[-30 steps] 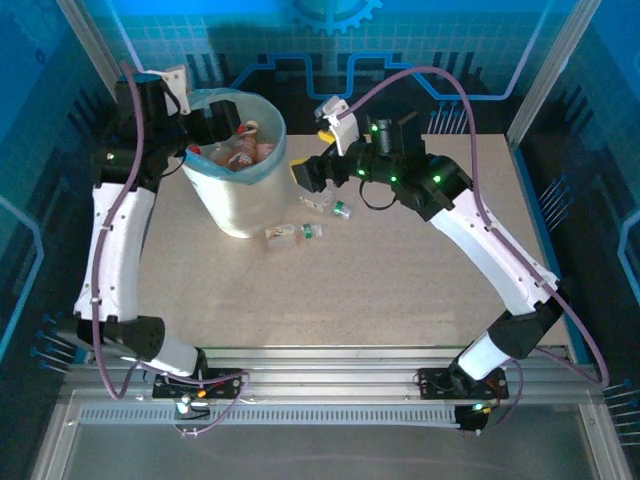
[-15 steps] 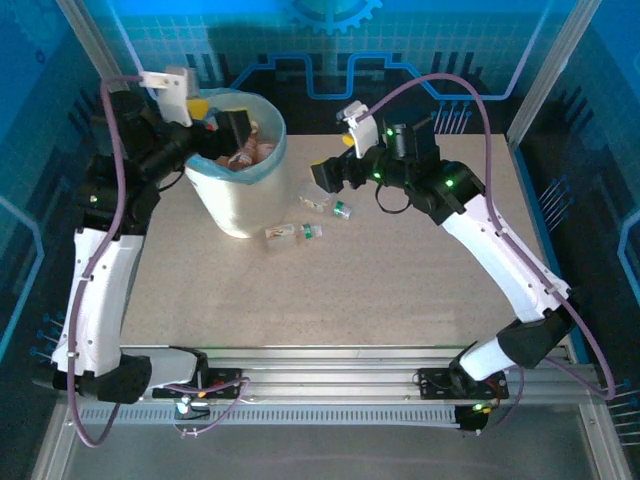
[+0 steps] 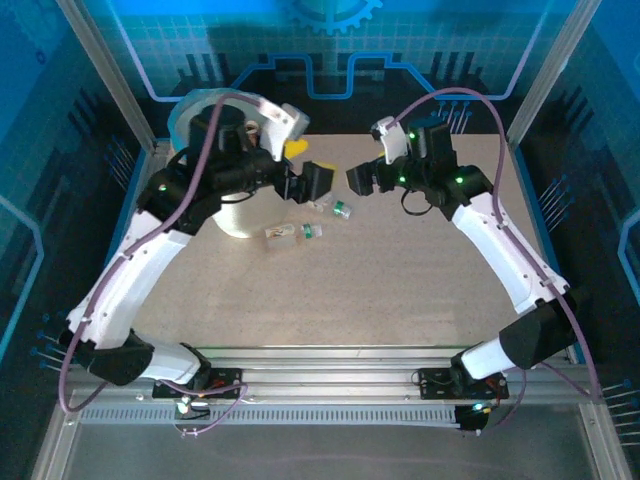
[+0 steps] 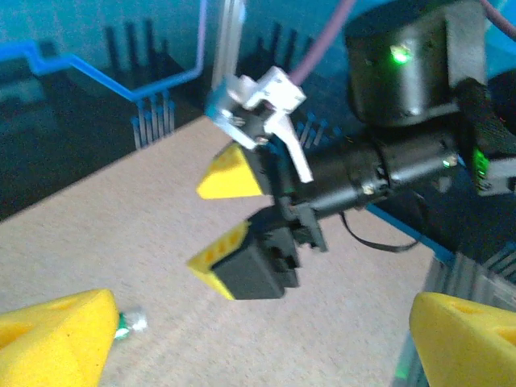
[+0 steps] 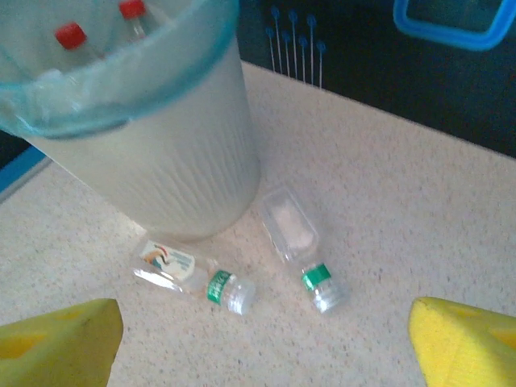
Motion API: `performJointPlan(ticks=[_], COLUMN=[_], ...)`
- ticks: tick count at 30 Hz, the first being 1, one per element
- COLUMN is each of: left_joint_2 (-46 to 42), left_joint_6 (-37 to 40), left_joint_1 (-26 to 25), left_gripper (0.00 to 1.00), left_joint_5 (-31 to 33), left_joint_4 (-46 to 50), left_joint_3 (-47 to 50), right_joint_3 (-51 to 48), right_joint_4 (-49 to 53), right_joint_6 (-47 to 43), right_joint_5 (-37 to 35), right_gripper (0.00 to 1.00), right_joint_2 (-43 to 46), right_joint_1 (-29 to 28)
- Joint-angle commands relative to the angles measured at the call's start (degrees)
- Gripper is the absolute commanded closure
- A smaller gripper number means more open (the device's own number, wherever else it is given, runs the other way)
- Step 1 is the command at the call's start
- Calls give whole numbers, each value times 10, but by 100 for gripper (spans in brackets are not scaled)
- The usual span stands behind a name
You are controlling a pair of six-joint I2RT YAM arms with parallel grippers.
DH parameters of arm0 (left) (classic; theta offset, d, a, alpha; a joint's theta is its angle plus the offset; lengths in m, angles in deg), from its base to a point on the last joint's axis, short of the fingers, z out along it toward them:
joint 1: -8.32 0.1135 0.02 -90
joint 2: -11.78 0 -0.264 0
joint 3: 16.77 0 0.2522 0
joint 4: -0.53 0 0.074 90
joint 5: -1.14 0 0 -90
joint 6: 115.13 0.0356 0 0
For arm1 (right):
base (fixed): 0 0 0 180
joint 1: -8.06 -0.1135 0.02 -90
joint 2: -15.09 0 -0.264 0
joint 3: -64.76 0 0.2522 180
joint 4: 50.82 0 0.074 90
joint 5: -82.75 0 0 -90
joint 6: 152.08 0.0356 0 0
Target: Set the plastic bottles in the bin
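Observation:
Two clear plastic bottles with green neck bands lie on the table just right of the bin [image 3: 232, 218]. The labelled bottle [image 3: 285, 233] [image 5: 192, 274] is nearer, the plain bottle [image 3: 330, 207] [image 5: 297, 238] farther right. My left gripper [image 3: 305, 168] [image 4: 258, 347] hovers open above them with nothing between its yellow pads. My right gripper [image 3: 360, 178] [image 5: 258, 347] [image 4: 201, 226] faces it from the right, also open and holding nothing. Red-capped bottles [image 5: 71, 36] lie inside the blue-lined bin [image 5: 161, 161]. In the left wrist view a bottle cap [image 4: 129, 324] peeks out beside my left pad.
The left arm [image 3: 190, 200] crosses over the bin and hides most of it from above. Blue enclosure walls [image 3: 560, 90] close the far and side edges. Open tabletop [image 3: 350, 290] stretches toward the near rail.
My left arm has swung right from over the bin opening to above the table beside the bottles. My right gripper has drawn back slightly to the right. Both stay open.

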Motion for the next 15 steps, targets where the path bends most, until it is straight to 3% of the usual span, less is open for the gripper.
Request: performJointPlan(ticks=[1, 7, 15], left_joint_2=[26, 33, 16], left_joint_6=[-12, -28, 23], left_joint_1=[-9, -14, -11], left_gripper=[7, 7, 4], left_joint_5=[-40, -39, 12], left_joint_4=[30, 48, 59], left_joint_3=[5, 48, 93], right_joint_3=[-24, -60, 11], right_joint_4=[-23, -62, -57], right_joint_6=[-6, -23, -55], right_joint_5=[16, 17, 19], right_gripper=[8, 8, 7], right_joint_2=[-2, -51, -209], right_joint_1=[9, 8, 9])
